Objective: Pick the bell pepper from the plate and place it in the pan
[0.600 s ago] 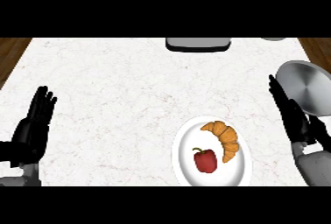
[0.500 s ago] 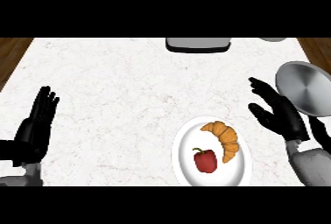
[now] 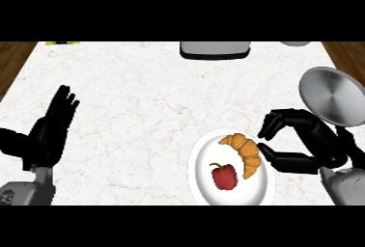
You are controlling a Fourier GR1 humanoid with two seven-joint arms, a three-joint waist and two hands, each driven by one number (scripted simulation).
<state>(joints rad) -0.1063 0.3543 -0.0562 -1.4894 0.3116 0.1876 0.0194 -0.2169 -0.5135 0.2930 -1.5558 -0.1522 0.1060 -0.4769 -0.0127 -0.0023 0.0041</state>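
A white oval plate [image 3: 203, 166] lies on the pale marbled stone surface [image 3: 143, 96], toward the lower right of the head view. It holds two things. The red bell pepper [image 3: 226, 176] with a small dark green stem sits in the lower middle of the plate, stem pointing up and to the left. A golden-brown curved croissant [image 3: 245, 152] lies just above and to the right of the pepper, running along the plate's right side; the two are close together, and whether they touch cannot be told.

The round grey metal pan [image 3: 333, 96] rests near the right edge of the surface, above and to the right of the plate and apart from it. Nothing shows inside it.

The black right hand [image 3: 303, 142] sits between the pan and the plate, just beside the plate's right rim. Its fingers [image 3: 276, 120] are curled downward and its thumb reaches toward the croissant's side, with a gap left between thumb and fingers; it holds nothing. Its wrist is below the lower edge of the pan in this view.

The black left hand [image 3: 51, 129] rests open at the left side of the surface, fingers straight and pointing upward, well apart from the plate.

At the top edge, a grey rectangular object [image 3: 215, 49] with rounded corners shows only partly. Brown wood [image 3: 14, 58] borders the surface at both upper corners.
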